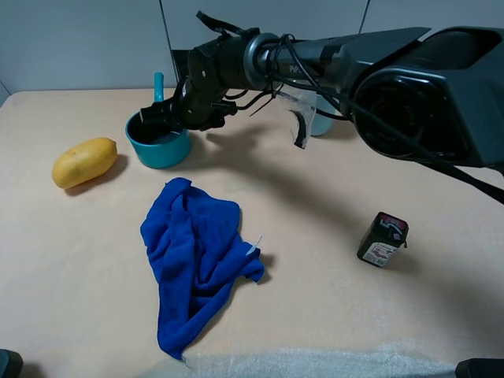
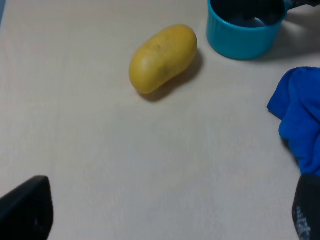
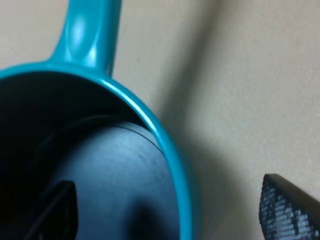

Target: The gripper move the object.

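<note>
Right wrist | right claw (image 3: 172, 210) astride saucepan (image 3: 150, 122) rim | bare tabletop beside

yellow fruit (image 1: 84, 162) beside saucepan (image 1: 160, 148), blue cloth (image 1: 197, 260) in front, bare tabletop (image 1: 260, 185) right

Saucepan (image 1: 161, 153): small, teal, dark inside, is sitting upright on the surface, straight handle (image 1: 158, 85) pointing away. Right tool (image 1: 160, 122): black, is straddling the saucepan's rim, one finger inside, one outside.
</note>
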You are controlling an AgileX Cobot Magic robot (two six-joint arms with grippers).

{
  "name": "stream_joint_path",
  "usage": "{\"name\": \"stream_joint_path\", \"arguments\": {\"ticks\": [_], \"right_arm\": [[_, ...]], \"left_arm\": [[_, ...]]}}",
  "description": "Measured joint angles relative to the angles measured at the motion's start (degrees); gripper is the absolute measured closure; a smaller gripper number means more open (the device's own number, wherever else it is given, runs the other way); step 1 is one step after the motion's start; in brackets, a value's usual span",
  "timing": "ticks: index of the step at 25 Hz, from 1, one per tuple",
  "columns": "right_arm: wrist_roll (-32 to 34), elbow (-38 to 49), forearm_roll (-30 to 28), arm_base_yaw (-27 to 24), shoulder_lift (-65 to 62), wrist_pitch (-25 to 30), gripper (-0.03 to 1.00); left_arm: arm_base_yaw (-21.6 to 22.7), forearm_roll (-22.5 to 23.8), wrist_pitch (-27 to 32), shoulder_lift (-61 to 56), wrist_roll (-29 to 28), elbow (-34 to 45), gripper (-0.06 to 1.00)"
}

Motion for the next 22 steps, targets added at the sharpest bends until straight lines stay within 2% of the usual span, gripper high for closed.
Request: {"name": "stream_joint_path", "arguments": {"ticks": [10, 15, 22], "right_arm": [[0.0, 0.0, -0.7, 0.0, -4.9, 5.2, 0.41], [-0.1, 0.0, -1.4, 0.0, -8.0, 10.6, 0.41], [-3.9, 0.0, -0.7, -1.1, -13.4, 19.8, 0.41]], "left_arm": [[0.0, 0.0, 0.0, 0.0, 0.0, 0.0, -0.02], [0.0, 0.0, 0.0, 0.0, 0.0, 0.0, -0.02], [0.0, 0.0, 0.0, 0.0, 0.0, 0.0, -0.02]]}}
